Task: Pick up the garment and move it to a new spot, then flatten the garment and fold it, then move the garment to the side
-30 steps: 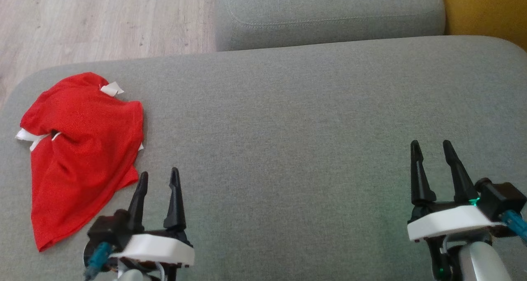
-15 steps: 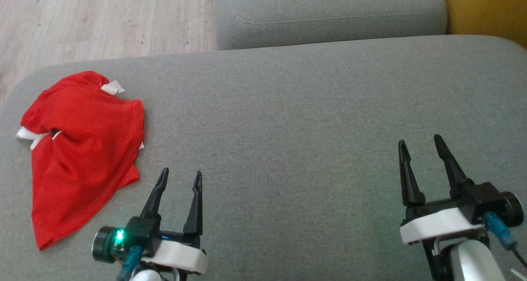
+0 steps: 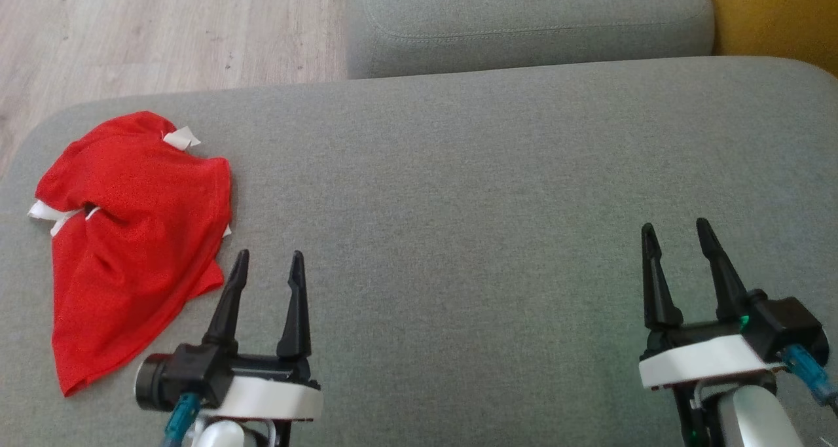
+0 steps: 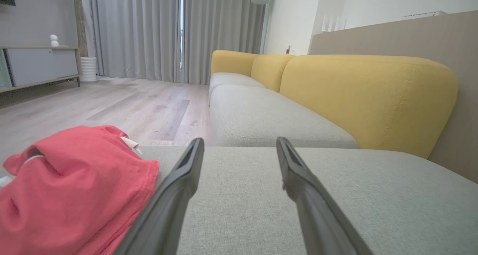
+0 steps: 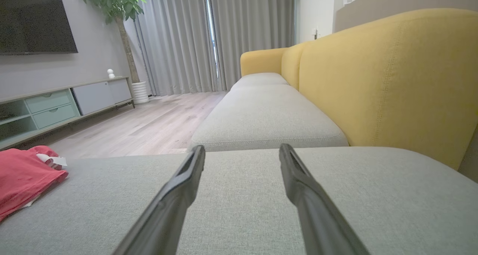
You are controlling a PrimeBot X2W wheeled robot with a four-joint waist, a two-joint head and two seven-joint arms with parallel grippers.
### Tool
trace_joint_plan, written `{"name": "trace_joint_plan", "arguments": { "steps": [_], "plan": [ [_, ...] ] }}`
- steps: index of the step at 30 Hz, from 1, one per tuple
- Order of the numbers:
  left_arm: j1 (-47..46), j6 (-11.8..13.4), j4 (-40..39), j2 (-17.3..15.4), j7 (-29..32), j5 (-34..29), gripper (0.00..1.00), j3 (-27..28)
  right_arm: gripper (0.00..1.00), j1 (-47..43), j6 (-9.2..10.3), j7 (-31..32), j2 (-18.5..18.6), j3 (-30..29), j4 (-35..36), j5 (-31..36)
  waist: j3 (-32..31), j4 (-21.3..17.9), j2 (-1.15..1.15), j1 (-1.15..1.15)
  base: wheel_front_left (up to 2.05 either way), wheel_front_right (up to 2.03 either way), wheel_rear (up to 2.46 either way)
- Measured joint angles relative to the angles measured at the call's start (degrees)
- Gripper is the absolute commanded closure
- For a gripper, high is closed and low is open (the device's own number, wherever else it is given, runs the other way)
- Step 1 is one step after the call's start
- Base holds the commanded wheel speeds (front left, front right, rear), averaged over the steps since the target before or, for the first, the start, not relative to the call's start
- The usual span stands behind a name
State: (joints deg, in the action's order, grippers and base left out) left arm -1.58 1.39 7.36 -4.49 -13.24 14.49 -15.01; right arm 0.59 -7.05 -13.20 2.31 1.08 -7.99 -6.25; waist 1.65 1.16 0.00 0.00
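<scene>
Shifted upward, the empty, wide-open left tool (image 3: 269,256) sits beside the crumpled red fabric garment (image 3: 131,237), limp and light, probably best pinched at a raised fold; the right tool (image 3: 675,225) is likewise open and empty.

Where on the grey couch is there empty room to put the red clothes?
The wide bare seat cushion between the left gripper and the right gripper is free. The left end is crowded: the crumpled red garment lies there.
</scene>
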Motion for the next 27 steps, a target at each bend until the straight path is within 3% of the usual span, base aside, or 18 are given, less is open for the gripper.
{"name": "trace_joint_plan", "arguments": {
  "steps": [8,16,27],
  "plan": [
    [2.1,-2.0,-0.4,1.1,-1.2,-5.9,0.00,1.3,0.00,-0.2,0.00,-1.1,0.0,-0.2,-4.9,-1.0,-0.2,-0.2,0.00,0.00,0.00,0.00,0.00],
    [2.1,-3.0,1.4,1.3,-1.2,-6.5,0.00,1.7,0.00,-0.1,0.00,-1.1,0.0,0.1,-7.3,-0.7,-0.6,-0.5,0.00,0.00,0.00,0.00,0.00],
    [2.1,-2.4,1.9,1.4,-1.2,-6.5,0.00,2.0,0.00,-0.1,0.00,-1.1,0.0,1.9,-6.9,-0.7,-1.6,1.2,0.00,0.00,0.00,0.00,0.00]
  ]
}}
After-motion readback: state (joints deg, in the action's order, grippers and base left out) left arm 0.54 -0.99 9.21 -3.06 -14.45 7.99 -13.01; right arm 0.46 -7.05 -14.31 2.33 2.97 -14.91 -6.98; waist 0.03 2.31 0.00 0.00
